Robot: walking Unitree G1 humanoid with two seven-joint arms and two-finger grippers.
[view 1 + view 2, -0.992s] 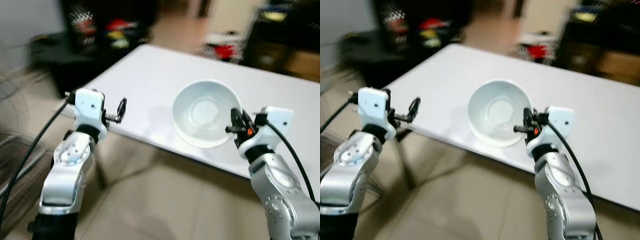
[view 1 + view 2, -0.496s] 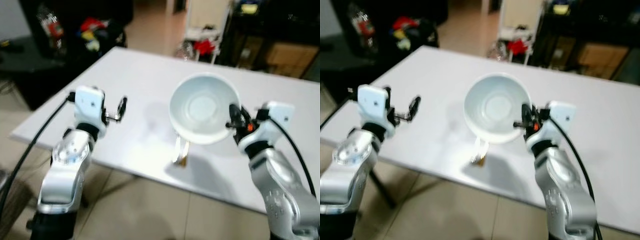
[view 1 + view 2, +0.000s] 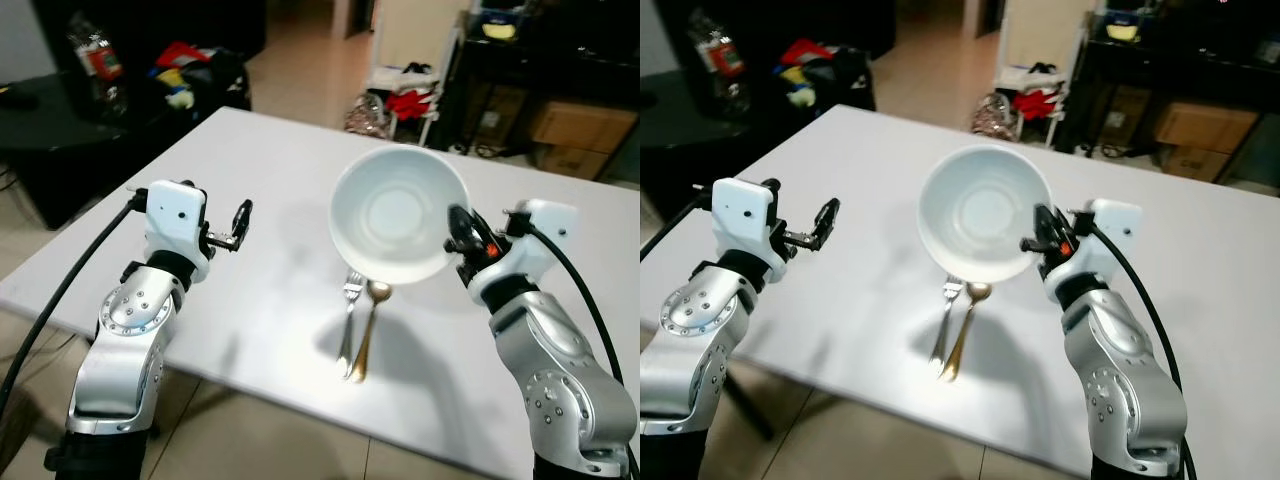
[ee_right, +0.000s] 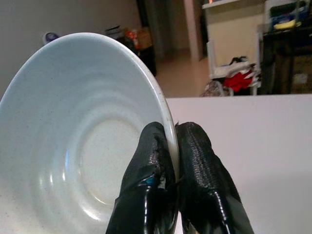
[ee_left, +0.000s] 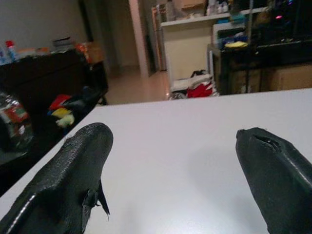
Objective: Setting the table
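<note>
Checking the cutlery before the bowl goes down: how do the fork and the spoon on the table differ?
The fork is silver; the spoon looks golden. The fork ends in tines, the spoon in a rounded bowl. The fork lies to the robot's left of the spoon. Both lie side by side on the white table, heads pointing away from the robot.

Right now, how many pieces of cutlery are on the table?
2: a fork and a spoon, side by side near the table's front edge, just below the held bowl. The bowl may hide more.
</note>
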